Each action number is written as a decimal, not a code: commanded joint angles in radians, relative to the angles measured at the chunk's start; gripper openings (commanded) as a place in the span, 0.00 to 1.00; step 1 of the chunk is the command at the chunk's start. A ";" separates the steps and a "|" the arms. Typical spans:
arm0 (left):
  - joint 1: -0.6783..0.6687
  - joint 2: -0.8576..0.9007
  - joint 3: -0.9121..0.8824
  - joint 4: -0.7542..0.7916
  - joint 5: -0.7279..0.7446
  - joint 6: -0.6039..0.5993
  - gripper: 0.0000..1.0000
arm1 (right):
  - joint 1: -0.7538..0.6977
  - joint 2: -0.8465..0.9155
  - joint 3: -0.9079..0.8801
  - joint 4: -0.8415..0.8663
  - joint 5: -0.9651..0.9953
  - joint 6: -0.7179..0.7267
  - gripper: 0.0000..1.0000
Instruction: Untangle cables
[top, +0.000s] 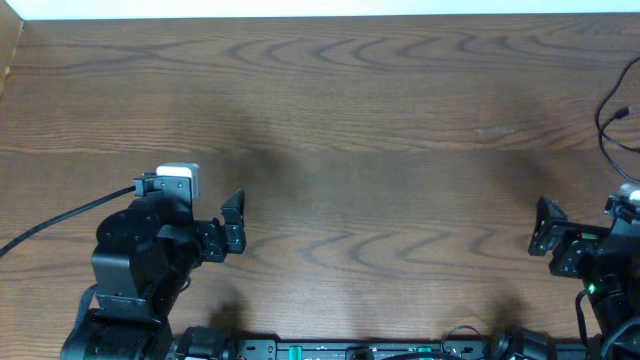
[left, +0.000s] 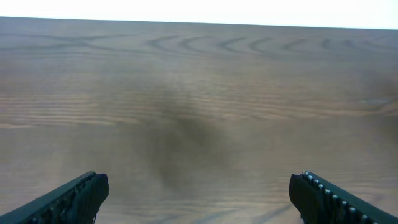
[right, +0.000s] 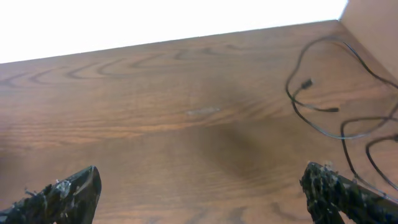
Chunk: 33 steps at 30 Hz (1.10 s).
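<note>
Thin black cables (right: 318, 113) lie loosely looped on the wooden table at the far right, one small plug end (right: 305, 83) pointing inward. The overhead view shows only a part of the cables (top: 604, 118) at the right edge. My right gripper (right: 199, 194) is open above bare wood, with the cables ahead and to its right, untouched. In the overhead view the right gripper (top: 546, 238) sits near the front right. My left gripper (left: 199, 194) is open over bare wood with nothing between its fingers; no cable shows in its view. The left gripper (top: 236, 222) is at the front left.
The brown wooden table (top: 360, 120) spans the overhead view, with a raised edge at the far left and back. A thick black wire (top: 60, 220) runs from the left arm off the left side. The arm bases stand along the front edge.
</note>
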 joint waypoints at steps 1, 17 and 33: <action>0.005 -0.011 -0.031 -0.002 -0.038 0.019 0.98 | 0.006 -0.003 -0.007 0.005 -0.046 -0.046 0.99; 0.043 -0.025 -0.054 0.025 -0.104 0.045 0.98 | 0.097 0.056 -0.182 0.182 -0.085 0.052 0.99; 0.089 -0.019 -0.054 0.075 0.124 0.097 0.98 | 0.464 0.148 -0.182 0.277 0.393 0.149 0.99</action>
